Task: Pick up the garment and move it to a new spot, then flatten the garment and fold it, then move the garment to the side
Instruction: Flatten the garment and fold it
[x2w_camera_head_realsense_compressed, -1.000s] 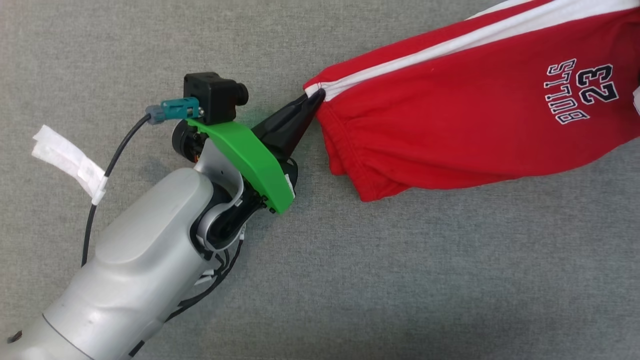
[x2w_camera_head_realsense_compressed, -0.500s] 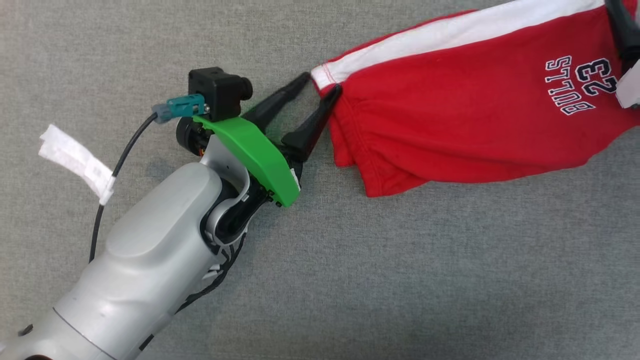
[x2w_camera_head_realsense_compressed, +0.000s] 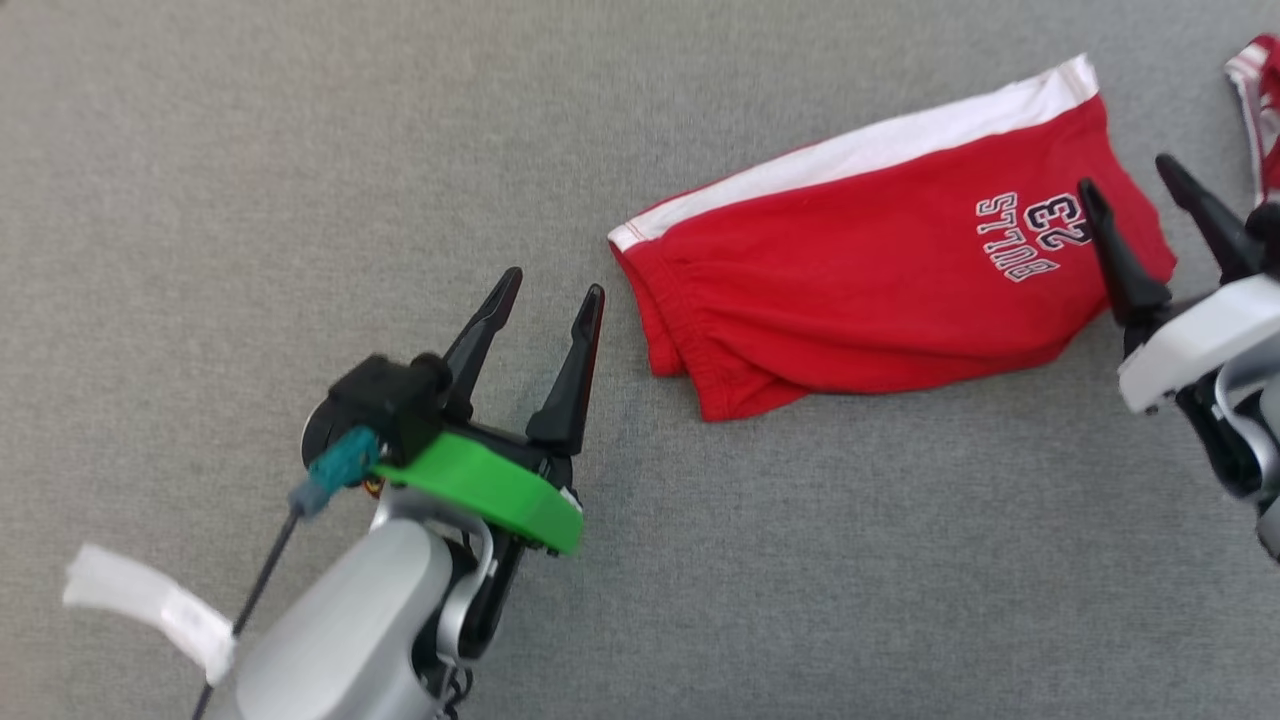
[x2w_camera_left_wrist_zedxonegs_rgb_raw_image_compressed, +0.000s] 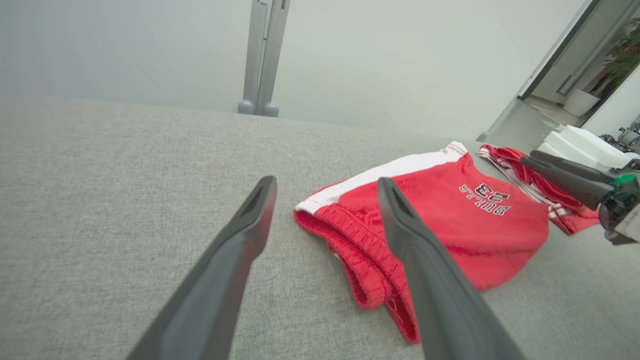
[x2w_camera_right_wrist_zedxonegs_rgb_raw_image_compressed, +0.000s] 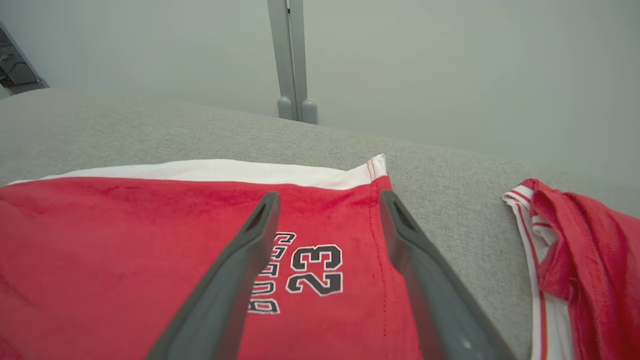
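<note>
Our left gripper (x2w_camera_head_realsense_compressed: 556, 281), low and left in the frame, has its fingers spread wide and holds nothing. Our right gripper (x2w_camera_head_realsense_compressed: 1125, 172), at the right edge, is spread wide and empty too. Between them the red shorts (x2w_camera_head_realsense_compressed: 870, 270) with a white stripe lie on the gray cloth (x2w_camera_head_realsense_compressed: 300, 150), right of the middle.

On the upholstered surface (x2w_camera_head_realsense_compressed: 300, 150), shorts (x2w_camera_head_realsense_compressed: 880, 290) between left gripper (x2w_camera_head_realsense_compressed: 553, 282) and right gripper (x2w_camera_head_realsense_compressed: 1125, 172), second garment (x2w_camera_head_realsense_compressed: 1260, 110) farther right.
</note>
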